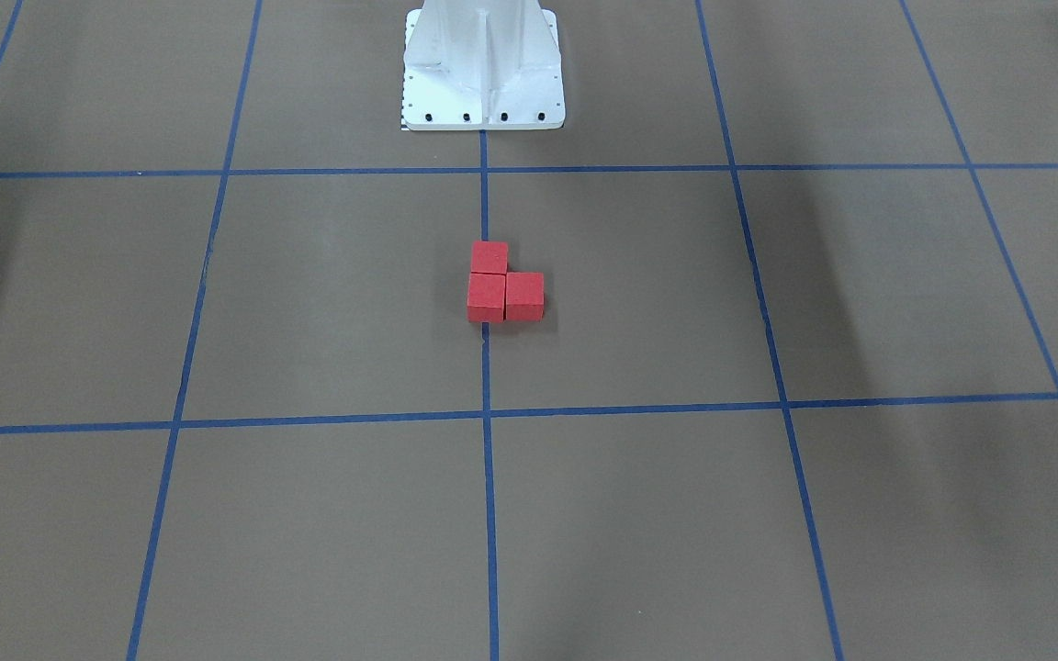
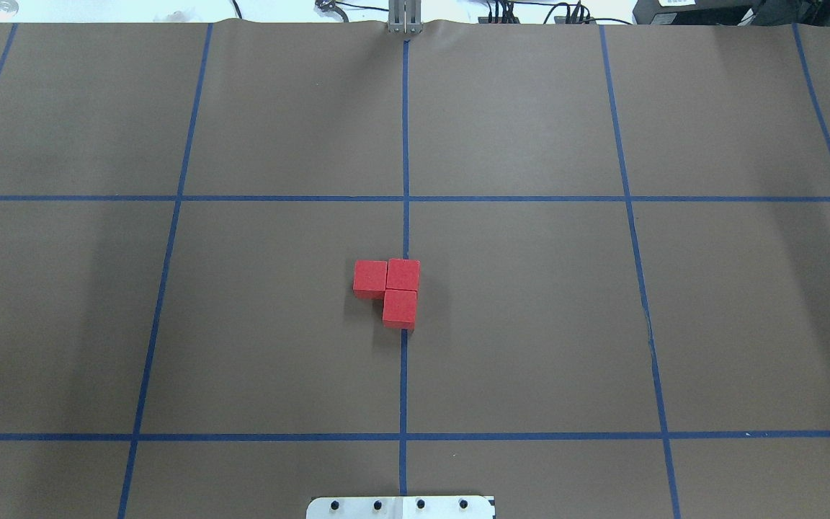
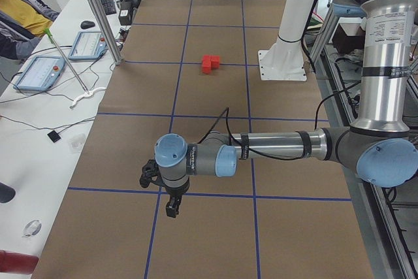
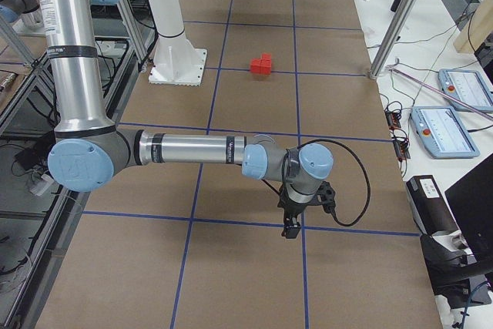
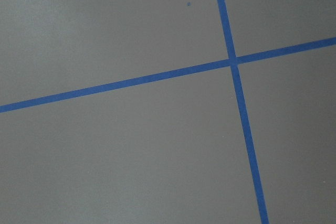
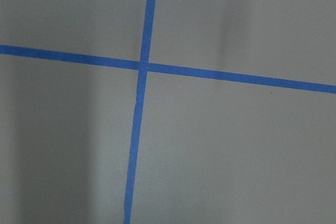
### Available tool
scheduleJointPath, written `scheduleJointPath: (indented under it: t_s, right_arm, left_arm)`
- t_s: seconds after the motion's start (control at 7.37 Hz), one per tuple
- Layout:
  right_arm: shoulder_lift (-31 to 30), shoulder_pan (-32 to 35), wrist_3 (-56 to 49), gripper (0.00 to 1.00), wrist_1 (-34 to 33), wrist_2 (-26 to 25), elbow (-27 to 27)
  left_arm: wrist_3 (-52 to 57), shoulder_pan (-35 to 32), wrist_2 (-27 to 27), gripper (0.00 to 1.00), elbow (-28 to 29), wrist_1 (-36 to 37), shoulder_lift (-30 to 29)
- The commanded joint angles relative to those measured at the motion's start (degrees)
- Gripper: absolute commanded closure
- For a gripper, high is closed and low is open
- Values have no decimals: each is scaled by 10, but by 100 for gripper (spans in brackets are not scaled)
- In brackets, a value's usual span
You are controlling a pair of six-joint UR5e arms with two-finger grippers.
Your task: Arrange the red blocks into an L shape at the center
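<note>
Exterior side views: cannot tell fingers' spread on left gripper (image 3: 171,212) or right gripper (image 4: 291,230).

Left gripper (image 3: 171,212), right gripper (image 4: 290,230): jaws too small.

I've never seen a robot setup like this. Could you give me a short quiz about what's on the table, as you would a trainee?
1. How many red blocks lie on the table? A) two B) three C) five
2. True or false: the left gripper and the right gripper both hang well away from the blocks.
3. Fill in: the blocks sit side by side on the blue tape line, forming the letter ___.

Key: 1 B; 2 true; 3 L.
</note>
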Motion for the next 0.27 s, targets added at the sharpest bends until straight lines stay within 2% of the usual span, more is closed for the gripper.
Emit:
scheduleJointPath:
  t_s: [0.0, 0.14]
  right_arm:
    - [0, 0, 0, 1, 0, -1, -1]
    - [0, 0, 0, 1, 0, -1, 0]
  left_arm:
    - [0, 0, 0, 0, 0, 0, 0]
    - [-1, 0, 0, 0, 0, 0, 0]
